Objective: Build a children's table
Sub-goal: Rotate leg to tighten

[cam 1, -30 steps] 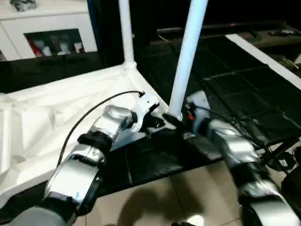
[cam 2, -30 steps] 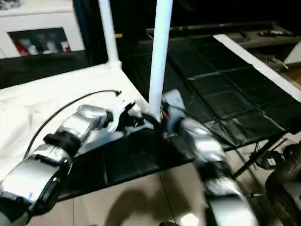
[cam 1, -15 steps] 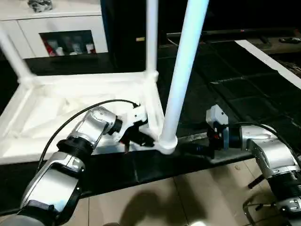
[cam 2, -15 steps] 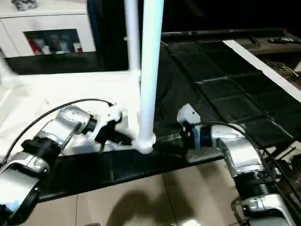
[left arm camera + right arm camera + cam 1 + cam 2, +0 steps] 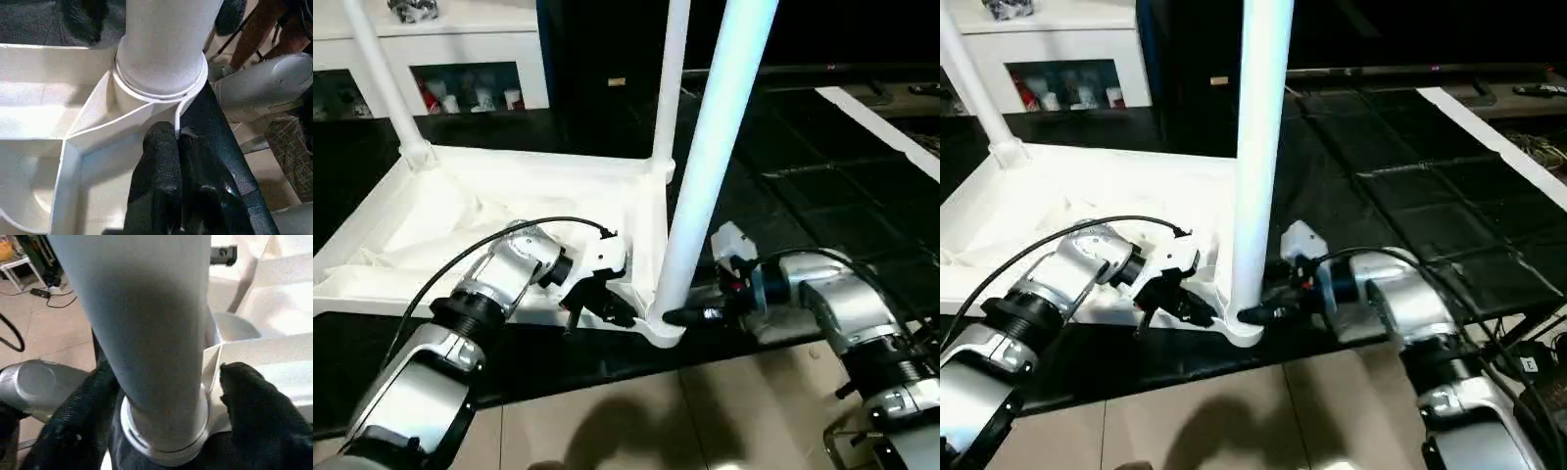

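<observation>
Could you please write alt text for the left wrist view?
The left gripper, fingers shut, pinches the tabletop rim beside the corner socket, where a white leg stands seated.

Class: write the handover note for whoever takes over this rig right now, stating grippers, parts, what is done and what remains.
Left gripper: shut on the tabletop rim beside the near corner socket.
Right gripper: open, its fingers straddling the base of the near leg.
The tabletop lies underside up on the black mat. Three legs stand in corner sockets: near leg, far right leg, far left leg.
Left: the fourth leg, then turning the table upright.
</observation>
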Controlling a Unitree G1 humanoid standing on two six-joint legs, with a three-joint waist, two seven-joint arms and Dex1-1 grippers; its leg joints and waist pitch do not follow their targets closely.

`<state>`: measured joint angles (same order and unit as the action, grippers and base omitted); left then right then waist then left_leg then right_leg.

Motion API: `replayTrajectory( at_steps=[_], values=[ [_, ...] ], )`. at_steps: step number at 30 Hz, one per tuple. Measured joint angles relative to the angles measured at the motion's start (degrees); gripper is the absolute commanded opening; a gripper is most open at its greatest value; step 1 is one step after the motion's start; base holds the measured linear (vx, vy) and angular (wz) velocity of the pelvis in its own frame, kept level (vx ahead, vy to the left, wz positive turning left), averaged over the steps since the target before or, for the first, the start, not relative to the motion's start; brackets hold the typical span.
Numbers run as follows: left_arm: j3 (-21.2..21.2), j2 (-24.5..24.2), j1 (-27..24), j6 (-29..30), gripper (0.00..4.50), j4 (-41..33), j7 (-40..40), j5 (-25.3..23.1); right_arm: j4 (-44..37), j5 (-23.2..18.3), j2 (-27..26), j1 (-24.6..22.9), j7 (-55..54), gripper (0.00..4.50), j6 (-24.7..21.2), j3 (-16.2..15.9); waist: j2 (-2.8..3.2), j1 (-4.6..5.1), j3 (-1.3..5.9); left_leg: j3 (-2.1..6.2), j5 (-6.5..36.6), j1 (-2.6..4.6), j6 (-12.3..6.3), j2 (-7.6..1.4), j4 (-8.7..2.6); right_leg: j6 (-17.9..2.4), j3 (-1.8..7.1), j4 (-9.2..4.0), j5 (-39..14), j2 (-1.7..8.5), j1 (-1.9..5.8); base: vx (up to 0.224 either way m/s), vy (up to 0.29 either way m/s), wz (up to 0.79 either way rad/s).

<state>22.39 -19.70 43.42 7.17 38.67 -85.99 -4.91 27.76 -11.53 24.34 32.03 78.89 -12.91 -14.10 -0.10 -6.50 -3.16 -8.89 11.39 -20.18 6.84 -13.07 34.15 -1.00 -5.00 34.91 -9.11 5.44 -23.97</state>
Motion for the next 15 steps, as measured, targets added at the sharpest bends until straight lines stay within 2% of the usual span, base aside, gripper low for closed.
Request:
replayTrajectory(
  at_steps=[2,6,11,15],
  values=[
    [0.0,-0.2,-0.1,0.2,0.0,-0.4,0.0,0.0,0.6,0.1,-0.2,0.4,0.4,2.98,0.5,-0.1,0.0,0.04,0.0,0.0,0.0,0.0,0.0,-0.01,0.0,0.1,0.0,0.03,0.0,-0.01,0.0,0.0,0.0,0.0],
    [0.4,-0.9,-0.4,0.6,0.0,-1.8,0.0,0.0,1.9,0.1,-0.6,1.9,1.9,2.82,1.7,-1.1,-0.09,0.08,0.0,0.0,0.0,0.01,0.0,-0.05,0.0,0.1,-0.02,0.06,-0.1,-0.03,0.0,0.0,0.0,0.0],
    [1.1,-1.4,-1.2,1.2,0.0,-3.6,-0.1,0.0,2.7,0.1,-1.2,1.9,3.7,2.3,2.4,-1.5,-0.09,0.06,0.0,0.0,0.0,0.0,0.0,-0.05,0.0,0.1,-0.02,0.05,-0.1,-0.02,0.0,0.0,0.0,0.0],
    [1.2,-1.6,-1.3,1.4,0.0,-4.1,-0.1,0.0,2.9,0.1,-1.2,1.9,3.9,2.07,3.5,-1.5,-0.09,0.06,0.0,-0.01,0.0,0.01,0.0,-0.05,0.0,0.1,-0.01,0.06,-0.1,-0.02,0.01,0.0,0.0,0.0]
  ],
)
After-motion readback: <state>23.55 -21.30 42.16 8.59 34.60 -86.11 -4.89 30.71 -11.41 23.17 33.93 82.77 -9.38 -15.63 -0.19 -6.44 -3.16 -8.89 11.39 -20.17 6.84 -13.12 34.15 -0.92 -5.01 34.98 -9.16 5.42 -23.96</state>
